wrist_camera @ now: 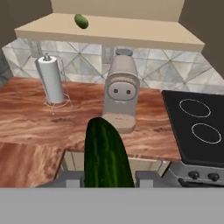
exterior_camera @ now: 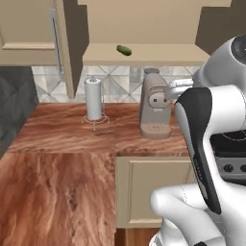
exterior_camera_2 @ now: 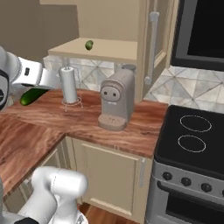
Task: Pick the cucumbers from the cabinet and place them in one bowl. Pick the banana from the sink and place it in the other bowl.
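Above the counter (exterior_camera_2: 52, 127), gripper (wrist_camera: 107, 175) clamps a cucumber (wrist_camera: 105, 153); bowl unseen, so carry it level, other cucumber (wrist_camera: 81, 20) at eleven o'clock.

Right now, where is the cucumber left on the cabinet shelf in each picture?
Left base view: cucumber on the shelf, top centre.
Right base view: same cucumber, upper left of centre.
Hand view: it lies top left.
Shared landmark: the coffee machine stands on the counter below the shelf.

We are in a home kitchen: beyond the claw (wrist_camera: 109, 177), a wooden counter (wrist_camera: 35, 122), coffee machine (wrist_camera: 121, 94), stove (wrist_camera: 197, 131) and tiled backsplash (wrist_camera: 87, 65).
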You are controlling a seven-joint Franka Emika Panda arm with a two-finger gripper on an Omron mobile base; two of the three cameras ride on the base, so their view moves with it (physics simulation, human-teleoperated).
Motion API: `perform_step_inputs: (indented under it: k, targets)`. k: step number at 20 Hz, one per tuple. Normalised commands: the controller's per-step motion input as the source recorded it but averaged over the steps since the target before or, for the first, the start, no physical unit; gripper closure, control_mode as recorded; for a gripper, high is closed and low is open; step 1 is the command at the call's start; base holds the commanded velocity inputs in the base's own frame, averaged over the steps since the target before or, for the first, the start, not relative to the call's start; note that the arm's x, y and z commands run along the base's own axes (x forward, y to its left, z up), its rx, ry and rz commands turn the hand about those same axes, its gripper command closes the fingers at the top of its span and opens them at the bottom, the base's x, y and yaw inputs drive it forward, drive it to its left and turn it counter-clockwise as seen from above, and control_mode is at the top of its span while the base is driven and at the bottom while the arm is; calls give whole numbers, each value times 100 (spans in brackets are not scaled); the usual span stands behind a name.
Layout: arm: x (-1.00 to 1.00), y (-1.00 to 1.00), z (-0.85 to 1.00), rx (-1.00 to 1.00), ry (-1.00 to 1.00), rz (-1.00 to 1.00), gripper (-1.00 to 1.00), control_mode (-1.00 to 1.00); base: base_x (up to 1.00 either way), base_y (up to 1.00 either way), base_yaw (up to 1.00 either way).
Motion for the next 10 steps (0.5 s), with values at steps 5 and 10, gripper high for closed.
perform_step_inputs:
  k: [5, 10]
  targets:
    - [0, 0, 0, 0, 0, 0, 100, 100, -35, -15, 42]
    - [0, 0, 0, 0, 0, 0, 100, 100, -28, -12, 44]
